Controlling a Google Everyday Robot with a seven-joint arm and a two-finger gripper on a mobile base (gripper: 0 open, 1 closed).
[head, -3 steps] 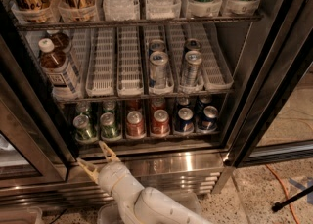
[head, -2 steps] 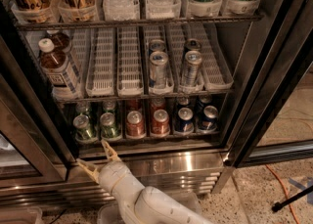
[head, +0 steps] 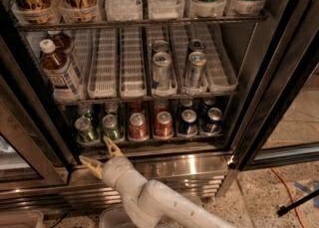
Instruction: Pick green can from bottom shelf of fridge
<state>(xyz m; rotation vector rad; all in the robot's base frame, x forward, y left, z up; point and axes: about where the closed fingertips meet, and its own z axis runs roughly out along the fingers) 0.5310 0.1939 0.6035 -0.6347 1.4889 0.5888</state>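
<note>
The fridge (head: 259, 72) stands open in front of me. Its bottom shelf (head: 149, 140) holds lanes of short cans. Two green cans stand at the left front: one (head: 85, 130) at the far left and one (head: 111, 127) beside it. Red-brown cans (head: 138, 126) and dark blue cans (head: 188, 122) stand to their right. My gripper (head: 99, 153) is open, with tan fingers spread. It sits just below and in front of the shelf's edge, under the two green cans. It holds nothing.
Above is a rack of white slotted trays (head: 107, 62) with taller silver cans (head: 161, 71) and a brown bottle (head: 59, 70). The ribbed steel base (head: 199, 165) lies below the shelf. Black door frames (head: 37, 137) flank the opening. An orange cable (head: 294, 192) lies on the floor.
The gripper has edged slightly toward the bottom shelf's front edge. The cans have not moved.
</note>
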